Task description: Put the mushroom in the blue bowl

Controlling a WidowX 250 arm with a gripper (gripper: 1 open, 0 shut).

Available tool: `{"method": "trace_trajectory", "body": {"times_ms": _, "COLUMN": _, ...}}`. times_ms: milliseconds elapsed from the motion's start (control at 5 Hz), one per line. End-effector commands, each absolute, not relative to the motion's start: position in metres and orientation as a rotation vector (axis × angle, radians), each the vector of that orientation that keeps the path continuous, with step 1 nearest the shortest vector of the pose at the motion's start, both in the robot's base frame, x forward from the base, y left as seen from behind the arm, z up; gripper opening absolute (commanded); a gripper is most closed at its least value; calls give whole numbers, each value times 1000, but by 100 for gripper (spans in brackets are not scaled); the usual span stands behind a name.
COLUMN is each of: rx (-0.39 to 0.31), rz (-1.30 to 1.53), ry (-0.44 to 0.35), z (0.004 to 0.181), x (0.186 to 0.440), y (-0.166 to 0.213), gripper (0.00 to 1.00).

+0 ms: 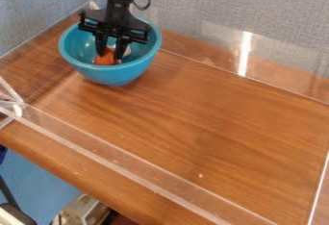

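End effector (112,48) points steeply down inside the blue bowl (80,70), fingers drawn together on the mushroom (106,59), whose orange cap shows just below the fingertips. Bowl rests on the wooden desk (206,113).

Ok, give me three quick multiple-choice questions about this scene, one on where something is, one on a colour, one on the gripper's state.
1. Where is the mushroom?
A. inside the blue bowl
B. on the bare wood
C. outside the clear wall

2. What colour is the mushroom's cap?
A. green
B. orange-brown
C. white

3. How is the gripper?
A. wide open above the table's middle
B. out of view
C. fingers drawn together inside the bowl

Answers: 1 A, it lies low within the bowl's rim. 2 B, an orange patch shows beneath the fingers. 3 C, the dark fingers meet over the mushroom.
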State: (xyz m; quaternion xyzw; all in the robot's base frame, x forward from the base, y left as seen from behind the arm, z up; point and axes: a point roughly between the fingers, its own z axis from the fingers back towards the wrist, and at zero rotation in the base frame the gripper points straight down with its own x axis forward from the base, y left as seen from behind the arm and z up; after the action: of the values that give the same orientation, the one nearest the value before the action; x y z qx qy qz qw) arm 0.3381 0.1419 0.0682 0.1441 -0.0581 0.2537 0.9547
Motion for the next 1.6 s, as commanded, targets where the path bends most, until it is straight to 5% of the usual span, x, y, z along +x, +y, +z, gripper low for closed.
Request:
{"method": "trace_trajectory", "body": {"times_ms": 0, "rx": 301, "rz": 512, "ry": -199, "z": 97, "x": 342, "y": 139, "gripper": 0}}
{"method": "trace_trajectory", "body": {"times_ms": 400, "rx": 312, "rz": 512, "ry": -243, "z": 114, "x": 341, "y": 136, "gripper": 0}}
{"method": "trace_trajectory", "body": {"times_ms": 600, "rx": 316, "rz": 512, "ry": -255, "z": 116, "x": 342, "y": 137, "gripper": 100}}
{"method": "trace_trajectory", "body": {"times_ms": 1400, "rx": 330, "rz": 506, "ry": -211, "z": 88, "x": 348, "y": 146, "gripper": 100}}
